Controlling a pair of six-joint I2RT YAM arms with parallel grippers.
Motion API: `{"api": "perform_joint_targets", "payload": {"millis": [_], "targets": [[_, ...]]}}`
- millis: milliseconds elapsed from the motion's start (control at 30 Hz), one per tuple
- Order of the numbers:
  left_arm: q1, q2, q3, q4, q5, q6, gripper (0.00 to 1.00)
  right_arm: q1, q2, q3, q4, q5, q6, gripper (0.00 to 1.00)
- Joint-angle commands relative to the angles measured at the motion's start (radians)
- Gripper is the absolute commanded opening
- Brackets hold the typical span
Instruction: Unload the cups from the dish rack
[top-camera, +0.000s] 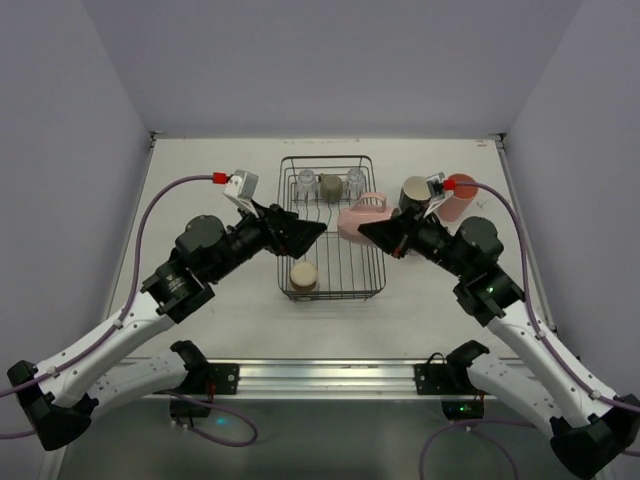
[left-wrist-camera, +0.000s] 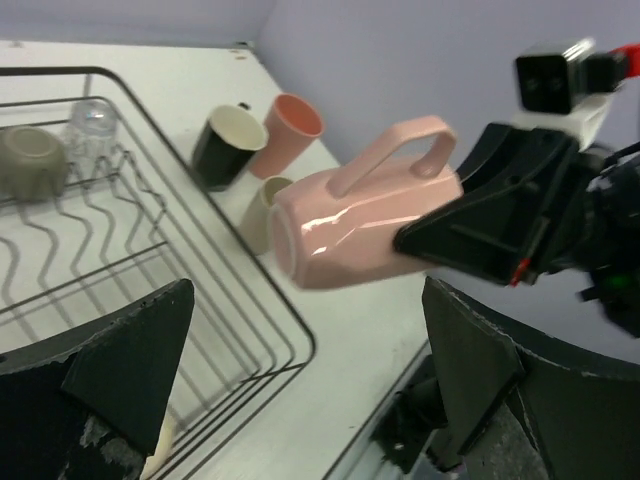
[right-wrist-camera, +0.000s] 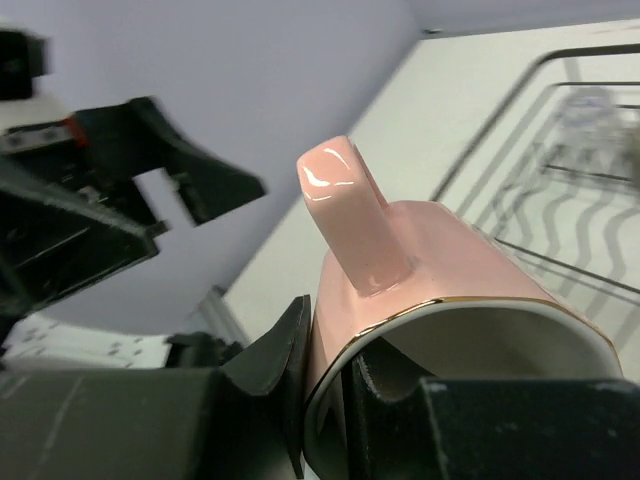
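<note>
Pinching the rim of a pink mug (top-camera: 362, 214) with the right hand (top-camera: 364, 230), one finger inside and one outside. Held on its side with the handle up, off the desk (top-camera: 230, 320), at the 3 o'clock edge of the dish rack (top-camera: 330, 297).

Spread wide open and holding nothing: the left hand (top-camera: 318, 230), over the middle of the rack. Pointing at the mug from 9 o'clock, close to it but not touching.

Sitting in the rack: a beige cup (top-camera: 303, 275) at 7 o'clock. Along the 12 o'clock end, a grey-brown cup (top-camera: 331, 186) between two clear glasses (top-camera: 306, 184).

Out on the desk at 2 o'clock from the rack: a black mug (top-camera: 415, 194) and a red-pink tumbler (top-camera: 458, 196) side by side. Just by them, a small pale cup (left-wrist-camera: 258, 210), partly hidden behind the pink mug in the left wrist view.
</note>
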Motion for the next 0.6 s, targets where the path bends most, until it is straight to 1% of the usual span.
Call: {"api": "perform_joint_targets", "payload": {"millis": [0,67,100,133,200,233,300,333,433,567], "targets": [[0.005,-0.025,0.074,-0.215,-0.115,0.182,1.0,-0.008,0.002,0.179,-0.395,0.315,-0.195,0.0],[0.005,-0.043,0.077,-0.269,-0.134,0.246,1.0,-0.037,0.012,0.229,-0.525,0.421,-0.235,0.0],[0.007,-0.049,0.076,-0.318,-0.152,0.266,1.0,-0.056,0.02,0.239,-0.558,0.499,-0.241,0.0],[0.005,-0.058,0.074,-0.343,-0.164,0.297,1.0,-0.11,0.023,0.259,-0.589,0.521,-0.255,0.0],[0.007,-0.068,0.058,-0.389,-0.187,0.324,1.0,-0.202,0.032,0.266,-0.639,0.517,-0.267,0.0],[0.005,-0.074,0.048,-0.397,-0.192,0.334,1.0,-0.296,0.048,0.269,-0.653,0.501,-0.275,0.0],[0.005,-0.075,0.018,-0.403,-0.175,0.358,1.0,-0.367,0.069,0.27,-0.675,0.519,-0.295,0.0],[0.007,-0.074,0.007,-0.403,-0.171,0.367,1.0,-0.426,0.1,0.27,-0.679,0.542,-0.299,0.0],[0.005,-0.063,-0.022,-0.398,-0.163,0.386,1.0,-0.511,0.166,0.266,-0.679,0.549,-0.31,0.0],[0.005,-0.057,-0.047,-0.4,-0.169,0.41,1.0,-0.585,0.261,0.267,-0.663,0.527,-0.325,0.0]]}}
